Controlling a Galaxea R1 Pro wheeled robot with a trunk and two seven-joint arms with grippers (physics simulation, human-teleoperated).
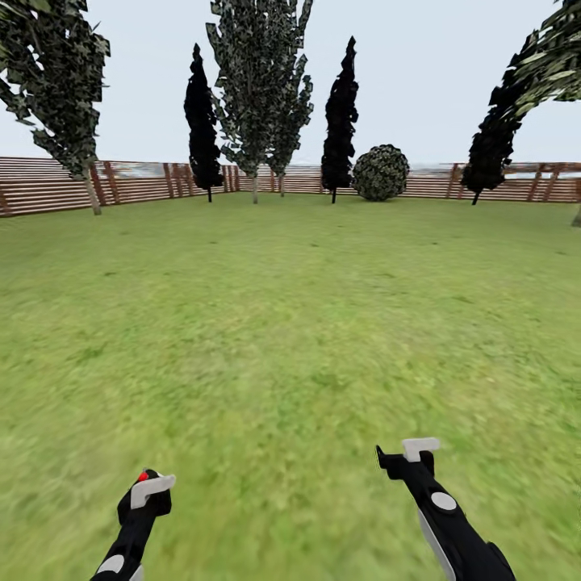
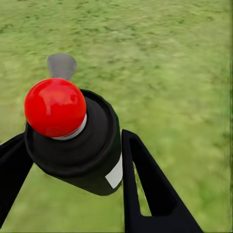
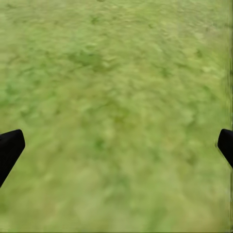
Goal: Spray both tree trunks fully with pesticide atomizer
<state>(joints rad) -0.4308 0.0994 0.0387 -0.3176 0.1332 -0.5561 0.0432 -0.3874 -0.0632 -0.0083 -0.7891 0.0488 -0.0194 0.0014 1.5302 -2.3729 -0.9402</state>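
Observation:
The pesticide atomizer (image 2: 80,150) is a black can with a round red cap, and my left gripper (image 2: 73,165) is shut on it, one black finger on each side. In the head view the red cap of the atomizer (image 1: 143,476) peeks out at my left gripper (image 1: 149,491), low over the grass. My right gripper (image 1: 407,456) hangs open above the lawn, and its view has bare grass between the fingertips of the right gripper (image 3: 116,145). Leafy trees with slim pale trunks (image 1: 92,190) (image 1: 254,190) stand far off by the fence. A light green crown (image 1: 557,48) reaches in at the upper right.
A wide green lawn (image 1: 290,323) stretches ahead to a brown slat fence (image 1: 48,184). Dark narrow cypress-like trees (image 1: 202,121) (image 1: 340,121) and a round bush (image 1: 380,173) stand along it. A bit of trunk (image 1: 577,216) shows at the right edge.

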